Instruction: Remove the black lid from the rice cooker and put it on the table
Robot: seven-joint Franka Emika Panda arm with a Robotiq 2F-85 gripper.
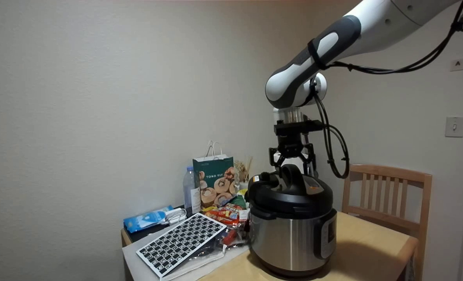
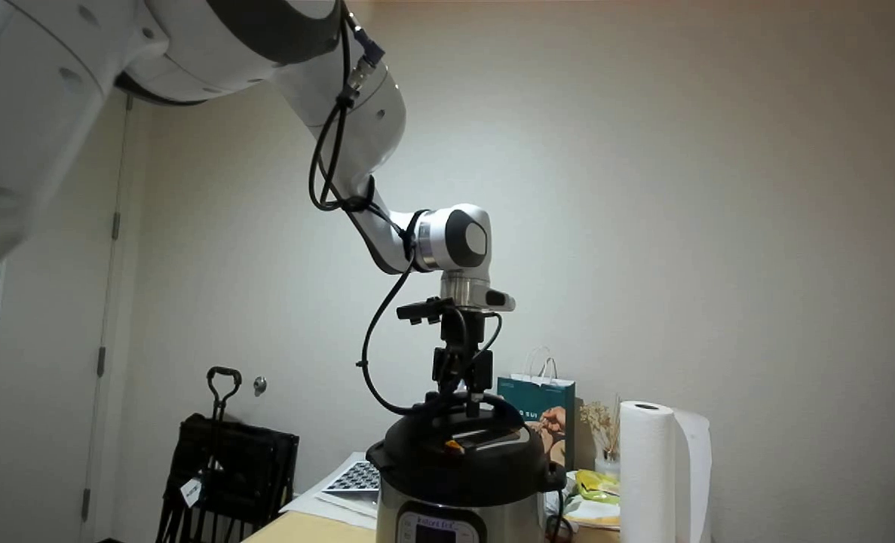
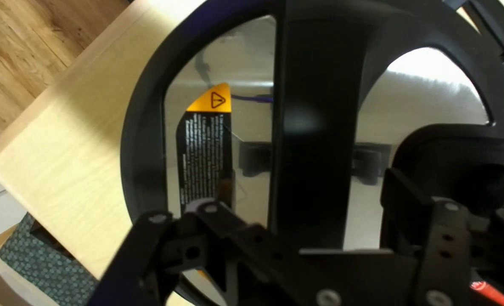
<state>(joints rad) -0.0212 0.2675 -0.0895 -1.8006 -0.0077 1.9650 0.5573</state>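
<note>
The gripper (image 3: 309,182) stands directly above the rice cooker (image 1: 290,242), pointing downward. Its two fingers (image 3: 404,195) are spread wide apart, and the raised handle (image 3: 319,106) of the black lid (image 1: 290,199) is situated between them. In the wrist view, a gap can be seen between the handle and the finger on each side, so the gripper is released: it is around the handle, but it does not grasp it. Whether the fingertips touch the top surface of the lid, I cannot tell.

The black lid is on the rice cooker and covers its top. The cooker stands upright on the table (image 1: 375,249). Behind the cooker, a green paper bag (image 1: 215,179) is standing, and near the table there is a wooden chair (image 1: 391,173). In an exterior view, a white paper roll (image 2: 647,475) stands near the cooker.
</note>
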